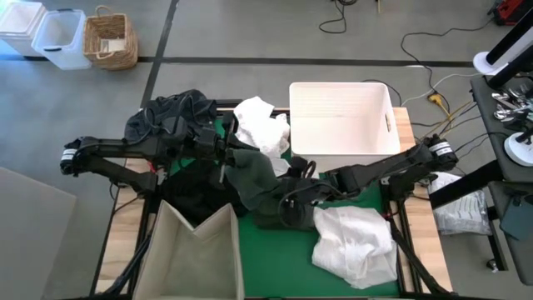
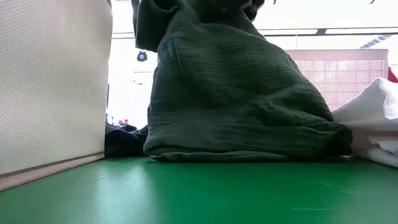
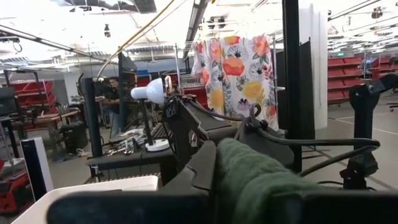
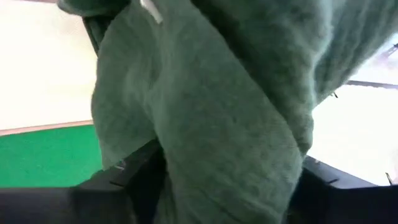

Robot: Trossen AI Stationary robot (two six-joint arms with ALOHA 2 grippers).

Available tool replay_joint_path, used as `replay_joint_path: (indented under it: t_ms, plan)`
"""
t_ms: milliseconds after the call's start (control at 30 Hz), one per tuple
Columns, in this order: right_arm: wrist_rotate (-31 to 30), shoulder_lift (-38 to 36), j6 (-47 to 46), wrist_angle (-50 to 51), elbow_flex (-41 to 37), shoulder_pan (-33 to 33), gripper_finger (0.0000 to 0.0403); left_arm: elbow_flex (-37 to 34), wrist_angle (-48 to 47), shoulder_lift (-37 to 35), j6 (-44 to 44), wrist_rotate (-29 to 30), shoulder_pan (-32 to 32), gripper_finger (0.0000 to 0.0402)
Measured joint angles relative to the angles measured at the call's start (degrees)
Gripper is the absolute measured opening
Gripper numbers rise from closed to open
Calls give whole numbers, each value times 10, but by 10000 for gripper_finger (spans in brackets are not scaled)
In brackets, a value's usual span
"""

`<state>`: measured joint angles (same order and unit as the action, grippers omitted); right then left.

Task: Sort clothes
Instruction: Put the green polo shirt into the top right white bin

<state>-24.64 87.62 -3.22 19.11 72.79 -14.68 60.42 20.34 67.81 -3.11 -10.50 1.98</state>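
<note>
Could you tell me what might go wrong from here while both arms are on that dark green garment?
The left gripper is shut on the dark green garment while the right gripper is partway down it, so opposing pulls could stretch it or tug it free. Its hem rests on the green mat and might drag the white garment beside it. The beige bin stands close and could get nudged.

The high view looks down at a slant on most of the table (image 1: 400,125). The low view sits at mat level, facing across it, with the green garment (image 2: 236,106) close in front. The left wrist view faces out into the room over that same garment; the right wrist view is pressed right against it, so all four share it
</note>
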Motion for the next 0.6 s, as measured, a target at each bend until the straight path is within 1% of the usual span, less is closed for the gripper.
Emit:
replay_joint_path:
  t_ms: [133,300,433,467,600]
  plan:
    - [0,1,2,-7,0,0,167,0,-4,-1,2,0,0,47]
    - [-4,-3,5,-10,0,1,87,0,-20,-1,10,1,0,110]
    - [-11,-4,10,-10,0,1,24,0,-43,-2,23,15,0,161]
    - [-11,-4,11,-10,0,1,18,0,-52,-3,26,16,0,171]
    - [-14,-5,6,-10,0,1,14,0,-95,-12,36,16,0,203]
